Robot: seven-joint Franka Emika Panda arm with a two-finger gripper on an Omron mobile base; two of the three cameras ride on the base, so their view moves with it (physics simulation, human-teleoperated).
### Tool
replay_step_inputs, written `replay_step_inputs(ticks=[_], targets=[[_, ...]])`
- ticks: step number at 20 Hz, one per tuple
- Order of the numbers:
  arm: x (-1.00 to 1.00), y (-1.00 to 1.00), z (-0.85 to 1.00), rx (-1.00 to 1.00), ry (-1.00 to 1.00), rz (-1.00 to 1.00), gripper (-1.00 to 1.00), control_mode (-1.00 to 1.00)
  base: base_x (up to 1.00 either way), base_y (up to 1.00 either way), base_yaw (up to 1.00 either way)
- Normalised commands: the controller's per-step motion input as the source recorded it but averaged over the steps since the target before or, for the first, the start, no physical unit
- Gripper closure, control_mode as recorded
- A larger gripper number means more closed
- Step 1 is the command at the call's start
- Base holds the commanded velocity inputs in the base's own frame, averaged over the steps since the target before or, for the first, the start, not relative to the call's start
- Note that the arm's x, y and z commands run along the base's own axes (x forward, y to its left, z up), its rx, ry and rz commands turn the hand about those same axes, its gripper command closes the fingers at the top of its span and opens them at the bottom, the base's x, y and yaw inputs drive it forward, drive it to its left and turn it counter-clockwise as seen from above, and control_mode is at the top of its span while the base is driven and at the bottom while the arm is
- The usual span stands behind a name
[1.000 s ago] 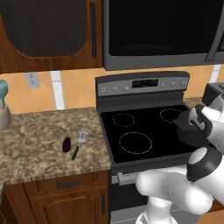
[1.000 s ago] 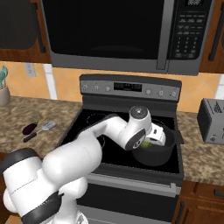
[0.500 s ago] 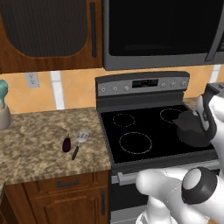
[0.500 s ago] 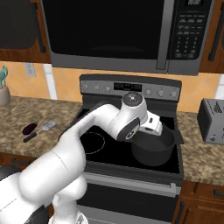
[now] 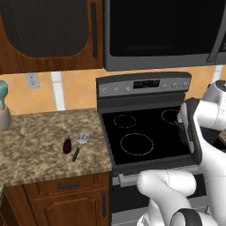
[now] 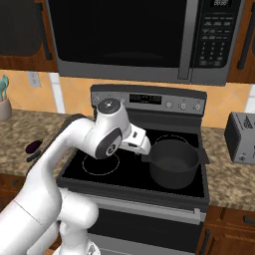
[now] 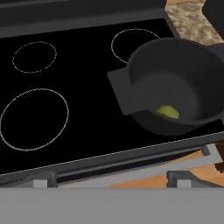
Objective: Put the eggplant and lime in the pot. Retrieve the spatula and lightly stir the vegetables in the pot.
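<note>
The dark pot (image 6: 174,163) stands on the stove's front right burner. In the hand view the pot (image 7: 175,83) holds the yellow-green lime (image 7: 168,112) on its floor. My gripper (image 6: 144,148) hovers just left of the pot's left handle, open, with nothing between its fingers. The dark purple eggplant (image 5: 67,145) lies on the granite counter left of the stove, and the spatula (image 5: 80,142) lies right beside it, silver head away from me. From the right base view the eggplant (image 6: 34,146) shows at the far left.
The black glass stove top (image 5: 141,137) has free burners at left and back. A microwave (image 6: 134,35) hangs low above it. A toaster (image 6: 241,137) stands on the right counter, and a jar (image 5: 3,112) at the far left of the granite counter (image 5: 39,141).
My hand has lifted out of the pot and swung left, to beside its left handle. The lime stays behind in the pot.
</note>
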Motion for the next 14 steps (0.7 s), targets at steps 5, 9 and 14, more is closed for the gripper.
replay_step_inputs(ticks=[5,9,14], targets=[[-0.24,1.0,0.0,-0.04,0.05,0.11,-1.0,-1.0,0.0,0.0,0.0],[0.01,1.0,0.0,-0.01,0.09,0.15,-1.0,-1.0,0.0,0.0,0.0],[0.08,1.0,0.0,0.0,0.12,0.12,-1.0,-1.0,0.0,0.0,0.0]])
